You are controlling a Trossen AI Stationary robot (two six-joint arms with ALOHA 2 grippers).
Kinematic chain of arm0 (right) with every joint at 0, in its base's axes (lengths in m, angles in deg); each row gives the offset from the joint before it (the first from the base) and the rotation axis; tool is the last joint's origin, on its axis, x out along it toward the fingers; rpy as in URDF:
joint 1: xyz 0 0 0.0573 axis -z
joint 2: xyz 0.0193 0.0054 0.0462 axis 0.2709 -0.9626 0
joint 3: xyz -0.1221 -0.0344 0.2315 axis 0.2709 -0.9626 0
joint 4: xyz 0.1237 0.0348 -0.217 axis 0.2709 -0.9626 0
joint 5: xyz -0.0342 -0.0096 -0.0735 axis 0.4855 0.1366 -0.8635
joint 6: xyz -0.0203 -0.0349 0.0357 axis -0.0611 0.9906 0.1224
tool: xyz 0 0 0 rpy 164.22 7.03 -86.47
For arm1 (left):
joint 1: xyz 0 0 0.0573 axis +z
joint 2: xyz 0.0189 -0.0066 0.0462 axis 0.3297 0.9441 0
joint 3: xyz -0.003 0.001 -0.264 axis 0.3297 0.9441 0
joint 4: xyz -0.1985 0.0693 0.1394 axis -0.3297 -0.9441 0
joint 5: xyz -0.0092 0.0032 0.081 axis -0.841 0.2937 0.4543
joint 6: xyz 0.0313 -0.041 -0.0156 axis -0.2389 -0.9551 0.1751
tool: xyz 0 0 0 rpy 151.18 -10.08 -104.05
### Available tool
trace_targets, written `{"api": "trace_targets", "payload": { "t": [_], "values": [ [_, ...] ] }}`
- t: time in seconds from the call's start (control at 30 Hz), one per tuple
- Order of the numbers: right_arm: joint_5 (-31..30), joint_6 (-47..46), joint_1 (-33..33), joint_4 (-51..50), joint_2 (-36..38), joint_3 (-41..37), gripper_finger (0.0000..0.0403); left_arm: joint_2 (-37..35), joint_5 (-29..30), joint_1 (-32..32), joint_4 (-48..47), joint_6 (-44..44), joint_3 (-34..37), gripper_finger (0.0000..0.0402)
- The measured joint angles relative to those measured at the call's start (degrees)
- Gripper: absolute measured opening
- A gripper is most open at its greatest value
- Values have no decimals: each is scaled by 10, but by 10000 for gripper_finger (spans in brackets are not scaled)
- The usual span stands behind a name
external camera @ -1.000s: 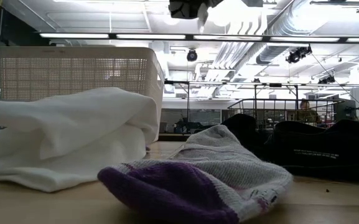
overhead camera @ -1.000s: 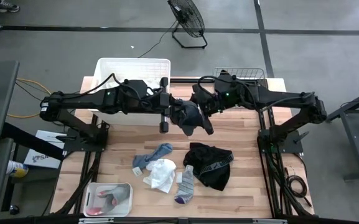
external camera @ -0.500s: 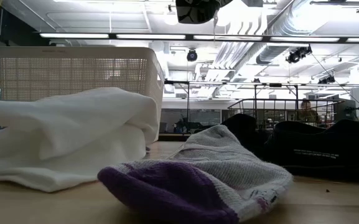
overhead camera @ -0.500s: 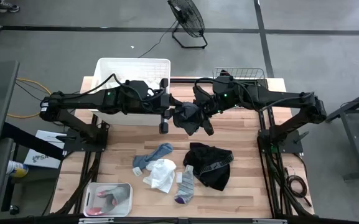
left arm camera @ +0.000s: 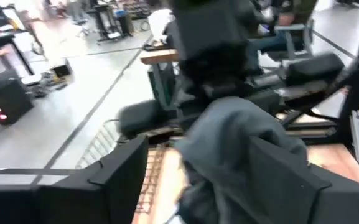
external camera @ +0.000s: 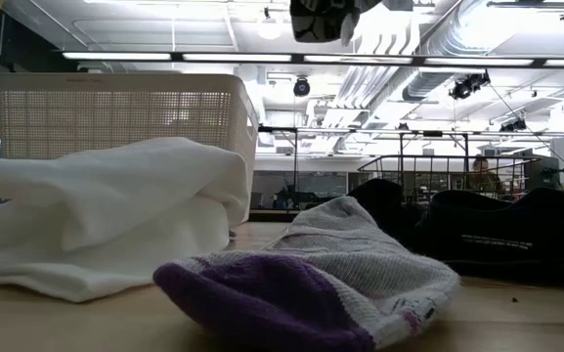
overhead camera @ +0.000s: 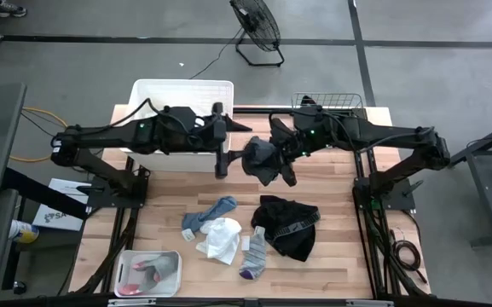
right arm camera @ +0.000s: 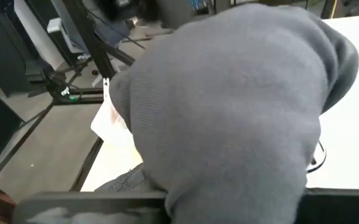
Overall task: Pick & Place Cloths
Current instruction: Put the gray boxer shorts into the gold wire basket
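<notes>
A: Wooden tabletop (overhead camera: pixel 348 273), workshop floor around it, a floor fan (overhead camera: pixel 257 30) beyond the far edge. State of play?

B: Right claw (overhead camera: pixel 271 162) holds a dark grey garment (overhead camera: pixel 261 159) up in the air above the middle of the tabletop, near the far side. The right wrist view is nearly filled by that grey knit (right arm camera: pixel 229 118). Left claw (overhead camera: pixel 221 141) is just beside it, its fingers (left arm camera: pixel 123 168) spread wide with the garment hanging ahead of them; nothing is in it.

A: Handling notes on the garment?

B: Judged soft and light: it bunches and droops in folds, no stiffness. Not fragile. Slip risk looks low while a thick fold is pinched; a thin edge could pull out.

A: Where to take hold?

B: On the bunched hanging part below the right claw, where the fabric is doubled.

A: The remaining cloths?

B: Lying on the tabletop nearer the front: a blue sock (overhead camera: pixel 210 213) touching a white cloth (overhead camera: pixel 222 239), a grey sock with a purple toe (overhead camera: pixel 252 253) just beside that, and a black garment with a lettered waistband (overhead camera: pixel 286 226) to their right. Same limp behaviour expected. A white perforated bin (overhead camera: pixel 183 89) stands at the far left corner, a wire basket (overhead camera: pixel 331 101) at the far right, and a small white tray (overhead camera: pixel 124 271) at the front left.
</notes>
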Motion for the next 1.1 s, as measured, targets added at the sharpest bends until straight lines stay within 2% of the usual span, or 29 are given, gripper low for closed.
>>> {"api": "trace_targets", "payload": {
  "t": [0.1, 0.23, 0.57, 0.9, 1.1],
  "values": [
    [-4, -5, 5, -28, 7, 0, 42, -19, 18, 0, -32, 0, 0, 282],
    [-39, -6, 14, -57, 12, 0, 42, -38, 21, 0, -74, -24, 1, 284],
    [-128, -20, 53, -149, 22, 0, 42, -81, 84, 0, -188, -107, 0, 285],
    [-208, -36, 140, -266, 24, 0, 42, -95, 88, 0, -337, -176, 0, 285],
    [-232, -16, 216, -323, 24, 0, 42, -96, 88, 0, -367, -196, 10, 285]
  ]
}}
